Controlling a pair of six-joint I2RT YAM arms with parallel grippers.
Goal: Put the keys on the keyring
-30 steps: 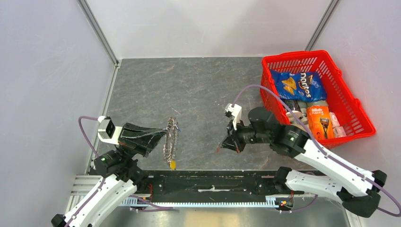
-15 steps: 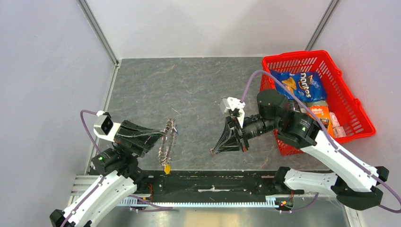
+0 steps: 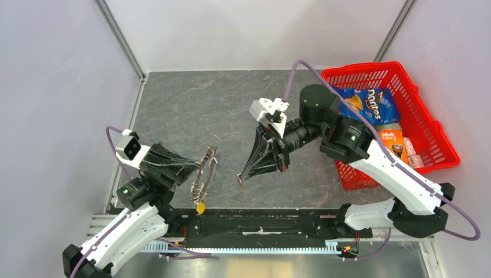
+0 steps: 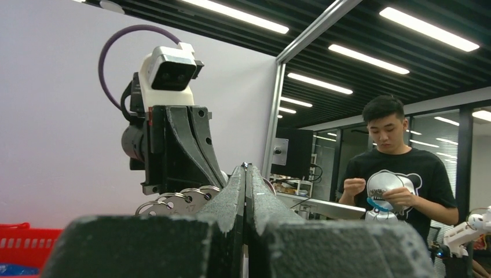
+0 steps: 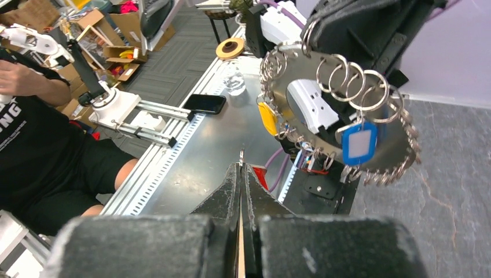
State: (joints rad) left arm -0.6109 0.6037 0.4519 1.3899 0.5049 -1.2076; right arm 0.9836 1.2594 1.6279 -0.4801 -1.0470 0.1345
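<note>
Top external view has the keyring (image 3: 204, 174) lifted clear of the worktop (image 3: 231, 110), standing on edge near the front left. Its plate is pinched in the fully closed left pincer (image 3: 195, 171), and a yellow tag (image 3: 200, 205) dangles from its lowest point. Facing it across a gap, the right pincer (image 3: 243, 174) is clamped just as tight. The right wrist view shows a sliver of metal, seemingly a key (image 5: 241, 157), poking out between its tips; whether the reddish scrap under them is its tag I cannot tell. From that wrist the ring's rim carries many small split rings (image 5: 347, 78) and a blue tag (image 5: 359, 142). The ring looks stiff, flat and slick, heavy beside the keys, so it is best gripped on its bare face, away from the loops. The key looks featherlight and apt to swivel or slip, so a hold on its shank that leaves the eye free seems wise. At the far right, a red basket (image 3: 359, 66) holds a chip bag (image 3: 367, 104), a razor pack (image 3: 394, 147) and smaller packets partly hidden by the arm.
</note>
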